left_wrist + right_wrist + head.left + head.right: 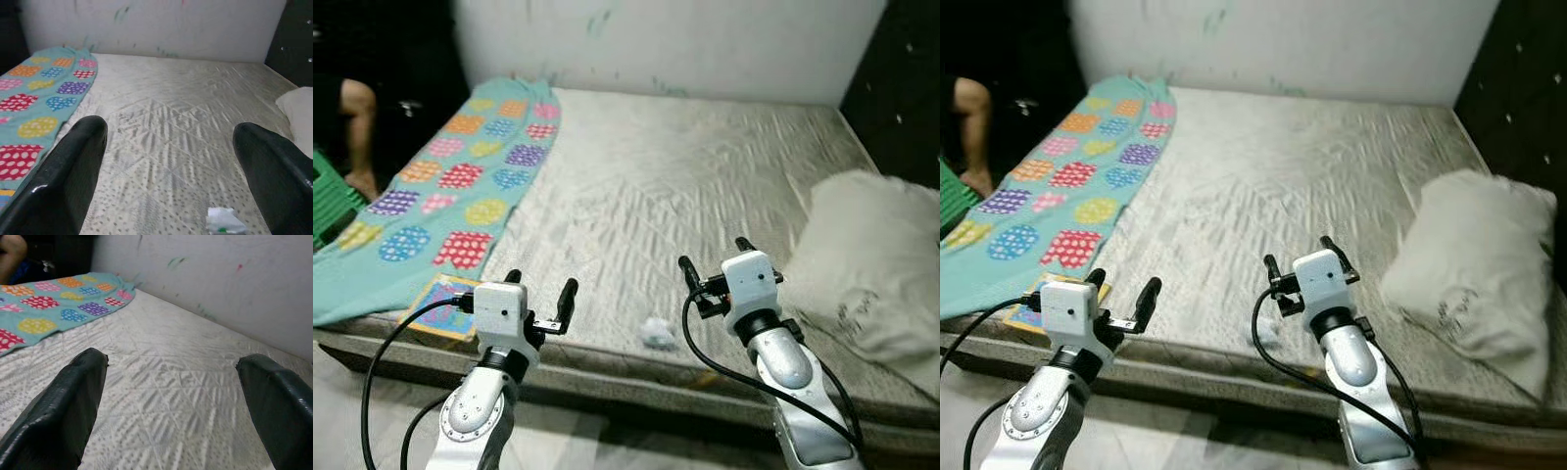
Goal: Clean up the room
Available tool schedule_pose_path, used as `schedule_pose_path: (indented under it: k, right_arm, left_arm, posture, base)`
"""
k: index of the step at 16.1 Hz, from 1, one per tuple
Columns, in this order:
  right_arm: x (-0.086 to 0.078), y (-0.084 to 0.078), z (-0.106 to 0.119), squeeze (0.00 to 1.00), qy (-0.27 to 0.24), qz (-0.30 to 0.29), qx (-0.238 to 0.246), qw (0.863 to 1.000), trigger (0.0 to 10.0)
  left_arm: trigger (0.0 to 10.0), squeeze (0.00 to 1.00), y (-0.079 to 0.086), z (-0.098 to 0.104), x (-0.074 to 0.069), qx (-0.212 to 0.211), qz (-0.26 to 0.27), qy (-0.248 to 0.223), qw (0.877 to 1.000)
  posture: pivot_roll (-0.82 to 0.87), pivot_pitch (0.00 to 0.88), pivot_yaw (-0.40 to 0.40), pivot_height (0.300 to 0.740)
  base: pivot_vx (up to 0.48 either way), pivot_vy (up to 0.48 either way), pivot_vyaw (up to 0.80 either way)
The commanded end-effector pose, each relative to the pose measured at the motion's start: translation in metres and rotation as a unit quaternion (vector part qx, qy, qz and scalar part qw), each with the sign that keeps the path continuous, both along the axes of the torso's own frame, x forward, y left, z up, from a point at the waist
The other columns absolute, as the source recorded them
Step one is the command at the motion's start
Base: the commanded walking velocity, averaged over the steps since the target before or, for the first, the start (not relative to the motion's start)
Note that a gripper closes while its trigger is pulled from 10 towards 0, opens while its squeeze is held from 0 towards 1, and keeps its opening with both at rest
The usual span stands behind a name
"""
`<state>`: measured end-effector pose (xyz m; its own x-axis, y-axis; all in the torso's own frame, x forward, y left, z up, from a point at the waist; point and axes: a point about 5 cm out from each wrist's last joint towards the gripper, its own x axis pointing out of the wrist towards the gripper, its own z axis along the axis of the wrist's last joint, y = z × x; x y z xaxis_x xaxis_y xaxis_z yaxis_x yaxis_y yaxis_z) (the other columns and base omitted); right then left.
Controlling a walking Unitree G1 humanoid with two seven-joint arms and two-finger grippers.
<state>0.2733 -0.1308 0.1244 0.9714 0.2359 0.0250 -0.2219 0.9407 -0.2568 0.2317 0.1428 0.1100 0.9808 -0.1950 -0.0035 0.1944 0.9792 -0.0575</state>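
My two silver arms end in white boxy wrists; black cables loop alongside, and long black fingers [58, 186] taper.

You had a bare grey quilted mattress [685, 166] in front of you, pushed up against a pale marked wall [705, 39]. A teal blanket with coloured dotted patches [450, 196] ran down its left side, with a small colourful book or box [445, 305] at the near left edge just past the blanket's end. A white pillow [867, 255] sat at the right edge, and a small crumpled white scrap [657, 333] lay near the front edge, between the two.
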Motion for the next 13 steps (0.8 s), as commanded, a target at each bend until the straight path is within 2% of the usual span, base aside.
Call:
schedule_pose_path:
  k: [1,6,8,13]
  right_arm:
    - [0.0009,0.0003,0.0035,0.00,-0.007,0.003,0.001,1.000,10.0]
    - [0.0002,0.0002,0.0021,0.00,-0.005,0.000,0.002,1.000,10.0]
    - [0.0002,0.0002,0.0022,0.00,-0.006,-0.001,0.003,1.000,10.0]
    - [0.0012,-0.0030,0.0025,0.00,-0.007,-0.009,0.010,1.000,10.0]
  left_arm:
    - [10.0,0.00,0.0004,0.0040,0.0000,-0.001,-0.005,-0.008,1.000]
    - [10.0,0.00,0.0009,0.0037,-0.0001,0.001,-0.007,-0.008,1.000]
    - [10.0,0.00,0.0025,0.0029,0.0018,0.007,0.015,-0.005,1.000]
    - [10.0,0.00,0.0041,0.0002,0.0044,0.010,0.027,0.004,1.000]
  posture:
    - [-0.01,0.058,-0.024,0.740]
    - [-0.01,0.060,-0.019,0.740]
    - [-0.01,0.059,-0.016,0.740]
    - [-0.01,0.056,-0.015,0.740]
  base:
    - [0.330,0.000,0.00]
    - [0.323,0.000,0.00]
    - [0.000,0.000,0.00]
    - [0.000,0.000,0.00]
